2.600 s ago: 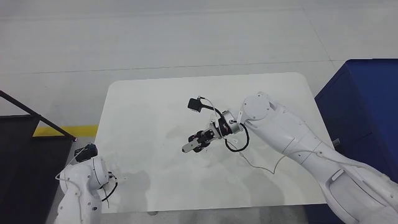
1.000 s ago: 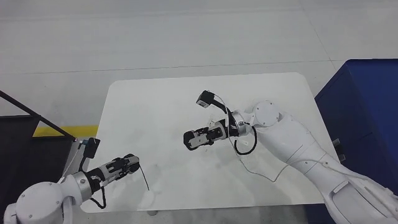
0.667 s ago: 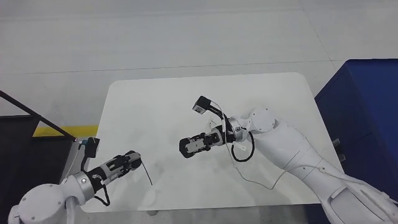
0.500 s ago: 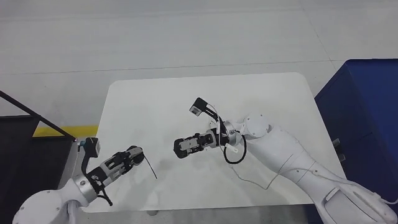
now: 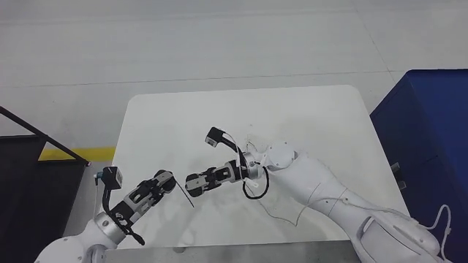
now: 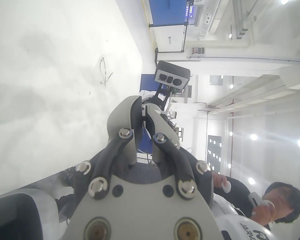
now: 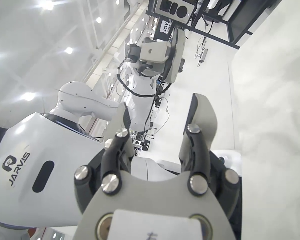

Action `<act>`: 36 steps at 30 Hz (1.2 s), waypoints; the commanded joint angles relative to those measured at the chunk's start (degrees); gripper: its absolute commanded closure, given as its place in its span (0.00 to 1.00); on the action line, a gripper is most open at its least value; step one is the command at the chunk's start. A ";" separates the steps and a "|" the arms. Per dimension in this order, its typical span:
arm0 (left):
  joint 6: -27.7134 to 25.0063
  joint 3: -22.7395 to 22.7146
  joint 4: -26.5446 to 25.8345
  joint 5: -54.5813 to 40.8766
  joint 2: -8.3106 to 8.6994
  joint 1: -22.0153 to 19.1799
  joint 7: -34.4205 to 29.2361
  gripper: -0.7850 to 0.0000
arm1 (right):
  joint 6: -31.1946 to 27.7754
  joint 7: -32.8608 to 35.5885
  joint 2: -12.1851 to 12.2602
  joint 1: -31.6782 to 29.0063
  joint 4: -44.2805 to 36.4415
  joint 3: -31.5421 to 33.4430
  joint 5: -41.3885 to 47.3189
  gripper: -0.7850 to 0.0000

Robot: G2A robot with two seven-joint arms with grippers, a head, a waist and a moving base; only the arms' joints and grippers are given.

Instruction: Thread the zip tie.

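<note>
The left gripper (image 5: 168,181) pinches the zip tie (image 5: 185,195), whose limp tail could slip past the released right gripper (image 5: 191,184) beside it.

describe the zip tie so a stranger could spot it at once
Find the white table, then its near-left part, where two grippers come close. The zip tie is the thin black strip poking out of the left gripper, slanting toward the table's near edge. Unlike the chunky, empty right gripper beside it, it is a hair-thin dark line.
</note>
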 commanded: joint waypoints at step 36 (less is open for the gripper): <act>-10.41 3.92 -0.26 -0.83 2.16 4.98 11.39 1.00 | -1.28 3.19 -5.22 -0.83 4.49 3.90 -4.56 0.76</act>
